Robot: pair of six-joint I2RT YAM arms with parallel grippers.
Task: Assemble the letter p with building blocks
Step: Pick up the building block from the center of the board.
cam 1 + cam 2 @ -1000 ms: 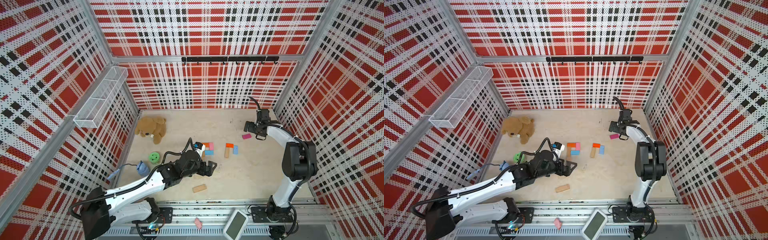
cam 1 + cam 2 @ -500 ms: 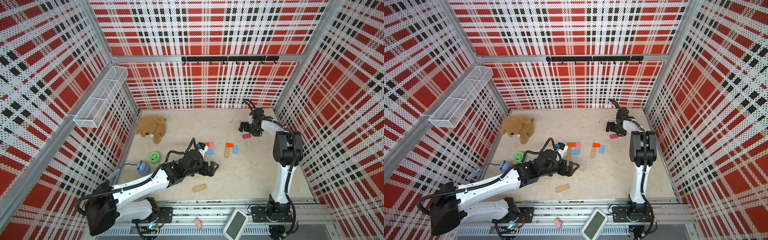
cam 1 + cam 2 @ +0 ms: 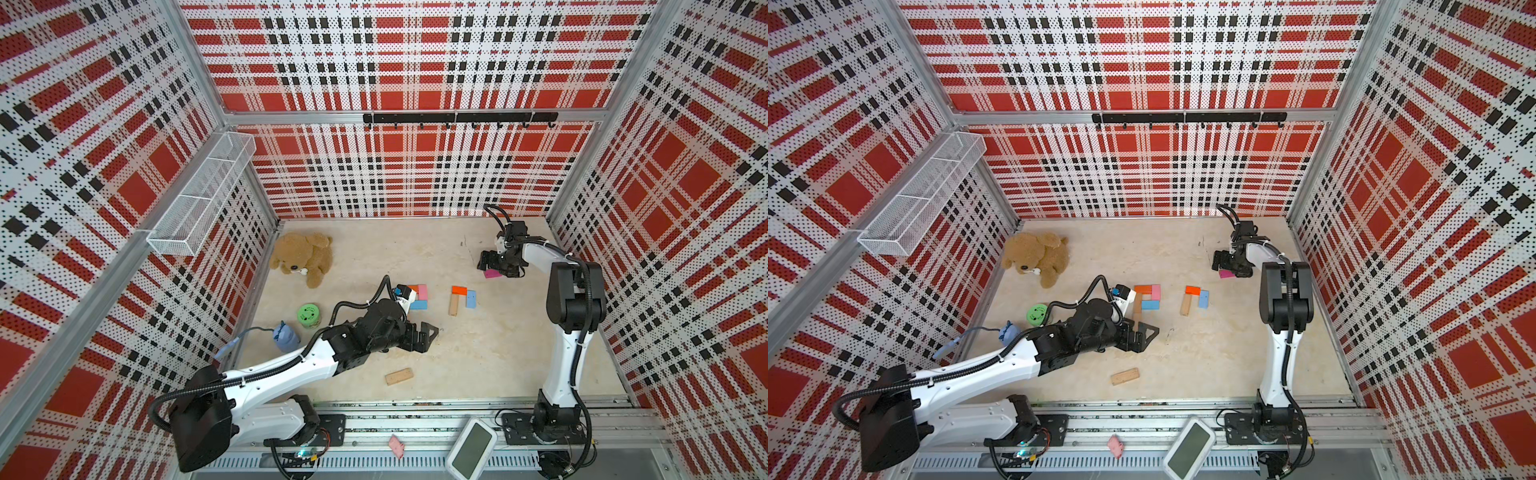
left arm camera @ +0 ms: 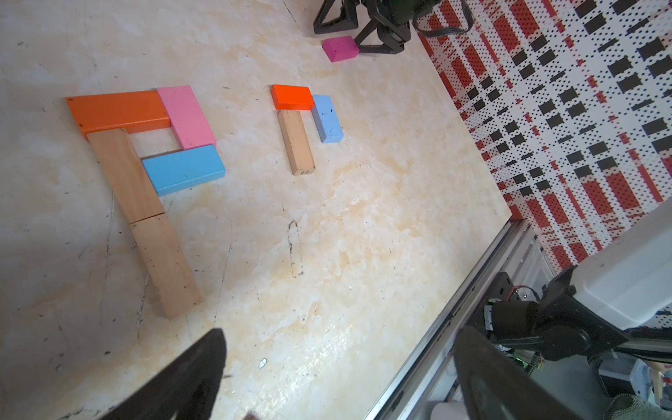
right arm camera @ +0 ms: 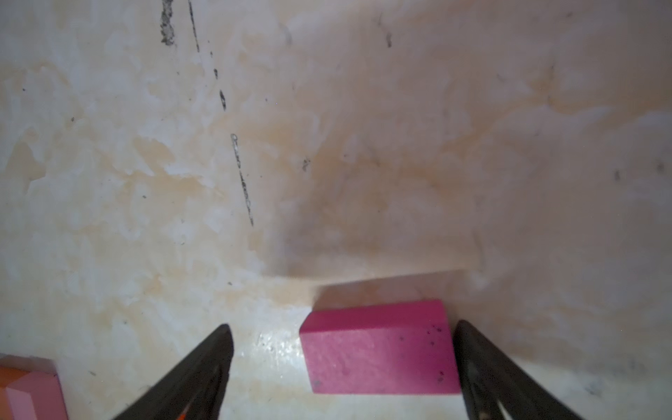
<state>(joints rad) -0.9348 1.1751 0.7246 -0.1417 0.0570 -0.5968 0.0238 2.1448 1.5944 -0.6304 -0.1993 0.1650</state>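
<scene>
Magenta block (image 5: 378, 352) lies flat on the worktop (image 3: 478, 357), far back on the right side. The right fingers (image 5: 203, 371) are down around it and spread wide. One sits just beside its end, while the other stands off with bare worktop between. Nothing is clamped, and the block looks to be resting on the surface, not lifted.

On to progress. Near the middle, the left wrist view shows what reads to me as a finished P. A long orange block (image 4: 118, 111) runs across the top and a pink block (image 4: 187, 116) comes down the side. A light blue block (image 4: 183, 169) closes the loop, and two tan blocks (image 4: 125, 174) (image 4: 165, 265) lie end to end as the stem.

Beside it is a smaller cluster: a short orange block (image 4: 292, 96), a tan stem block (image 4: 298, 142) and a pale blue block (image 4: 327, 118). That makes an arch with the loop not yet closed. My guess is that the magenta piece is the closing bar. The spare tan block (image 3: 399, 377), alone near the front rail, might lengthen that stem.

The left fingers (image 4: 189, 378) are wide and empty, hovering off the foot of the big stem. The teddy bear (image 3: 303, 257) and green cylinder toy (image 3: 309, 316) sit by the left wall, well apart from the blocks. The route from the magenta block to the small cluster looks open. The likely hazard is nudging the pale blue block on the way in.
</scene>
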